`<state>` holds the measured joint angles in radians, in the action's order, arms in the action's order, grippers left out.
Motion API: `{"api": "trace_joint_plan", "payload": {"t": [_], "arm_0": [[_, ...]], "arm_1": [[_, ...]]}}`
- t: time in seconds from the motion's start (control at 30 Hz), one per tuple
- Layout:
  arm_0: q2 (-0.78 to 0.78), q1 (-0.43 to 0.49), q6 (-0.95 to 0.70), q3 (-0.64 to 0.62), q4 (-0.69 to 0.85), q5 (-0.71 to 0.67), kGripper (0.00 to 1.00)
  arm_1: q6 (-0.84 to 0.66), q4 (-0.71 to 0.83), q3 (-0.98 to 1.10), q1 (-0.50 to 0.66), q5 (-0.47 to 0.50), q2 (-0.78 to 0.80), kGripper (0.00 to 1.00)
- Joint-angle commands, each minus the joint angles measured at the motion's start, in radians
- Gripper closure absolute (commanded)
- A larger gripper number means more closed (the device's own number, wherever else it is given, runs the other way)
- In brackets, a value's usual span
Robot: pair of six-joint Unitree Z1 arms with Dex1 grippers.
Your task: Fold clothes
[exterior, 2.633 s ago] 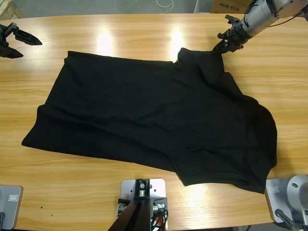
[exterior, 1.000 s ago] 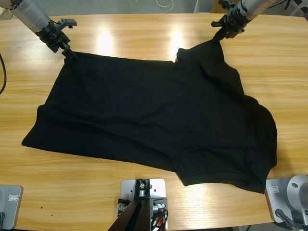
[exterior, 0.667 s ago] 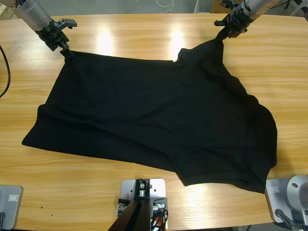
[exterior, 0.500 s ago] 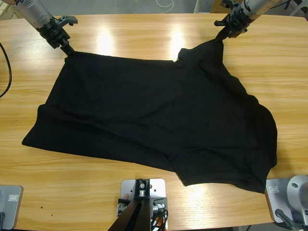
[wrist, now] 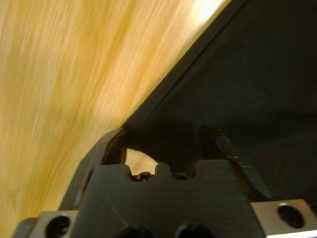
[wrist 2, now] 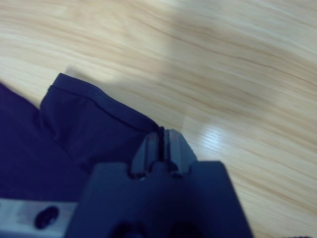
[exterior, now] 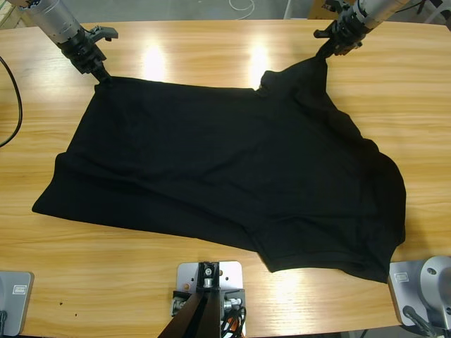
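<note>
Wooden table (exterior: pixel 211 296) carried the black shirt (exterior: pixel 225 176), spread flat across its middle. At the shirt's far left corner the left gripper (exterior: pixel 101 72) straddled the hem, jaws parted. Right gripper (exterior: pixel 328 49) pinched the sleeve tip, jaws closed.

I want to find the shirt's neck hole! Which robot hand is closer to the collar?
The right gripper. It pinches the sleeve tip. The left gripper is at the far top corner, much farther away.
</note>
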<state>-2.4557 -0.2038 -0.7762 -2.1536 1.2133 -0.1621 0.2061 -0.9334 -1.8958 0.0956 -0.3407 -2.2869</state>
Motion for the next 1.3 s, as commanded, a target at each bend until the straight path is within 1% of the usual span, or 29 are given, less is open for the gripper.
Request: {"api": "trace_joint_plan", "payload": {"t": [0.03, 0.07, 0.1, 0.13, 0.17, 0.2, 0.23, 0.27, 0.47, 0.57, 0.67, 0.8, 0.87, 0.93, 1.0, 1.1, 1.3], "arm_0": [[-0.090, -0.008, 0.000, -0.015, 0.012, 0.033, 0.243], [-0.091, -0.008, -0.002, -0.013, 0.013, 0.038, 0.263], [-0.091, -0.012, -0.004, -0.010, 0.015, 0.045, 0.359], [-0.091, -0.017, -0.008, -0.002, 0.018, 0.054, 0.548], [-0.089, -0.024, -0.010, 0.006, 0.019, 0.063, 0.697], [-0.089, -0.028, -0.010, 0.008, 0.022, 0.064, 0.813], [-0.087, -0.031, -0.010, 0.007, 0.025, 0.064, 0.956], [-0.086, -0.032, -0.009, 0.004, 0.027, 0.064, 1.000], [-0.087, -0.035, -0.006, -0.003, 0.035, 0.090, 1.000], [-0.083, -0.031, 0.016, 0.005, 0.035, 0.075, 1.000], [-0.069, -0.001, 0.067, 0.013, 0.035, -0.020, 1.000], [-0.033, 0.052, 0.148, 0.035, 0.035, -0.228, 1.000], [-0.015, 0.071, 0.183, 0.056, 0.036, -0.276, 1.000], [0.004, 0.090, 0.216, 0.085, 0.037, -0.302, 1.000], [0.024, 0.107, 0.242, 0.112, 0.045, -0.322, 1.000], [0.037, 0.122, 0.249, 0.136, 0.070, -0.340, 1.000], [0.044, 0.136, 0.256, 0.170, 0.075, -0.347, 1.000]], "arm_1": [[0.012, -0.008, 0.024, -0.020, -0.015, -0.003, 1.000], [0.012, -0.007, 0.024, -0.020, -0.015, -0.003, 1.000], [0.012, -0.007, 0.023, -0.020, -0.015, -0.003, 1.000], [0.012, -0.007, 0.024, -0.020, -0.015, -0.003, 1.000], [0.012, -0.007, 0.024, -0.021, -0.015, -0.003, 1.000], [0.012, -0.007, 0.024, -0.023, -0.015, -0.003, 1.000], [0.012, -0.007, 0.023, -0.025, -0.015, -0.002, 1.000], [0.012, -0.007, 0.023, -0.027, -0.015, -0.002, 1.000], [0.012, -0.006, 0.024, -0.031, -0.020, 0.000, 1.000], [0.012, -0.007, 0.026, -0.031, -0.020, 0.006, 1.000], [0.006, -0.017, 0.027, -0.031, -0.015, 0.011, 1.000], [0.010, -0.019, 0.020, -0.028, -0.038, 0.042, 1.000], [0.010, -0.024, 0.017, -0.009, -0.053, 0.076, 1.000], [0.013, -0.037, 0.027, 0.014, -0.076, 0.119, 1.000], [0.019, -0.036, 0.057, 0.039, -0.078, 0.173, 1.000], [0.058, 0.011, 0.113, 0.060, -0.069, 0.235, 1.000], [0.114, 0.063, 0.121, 0.078, -0.016, 0.224, 1.000]]}}
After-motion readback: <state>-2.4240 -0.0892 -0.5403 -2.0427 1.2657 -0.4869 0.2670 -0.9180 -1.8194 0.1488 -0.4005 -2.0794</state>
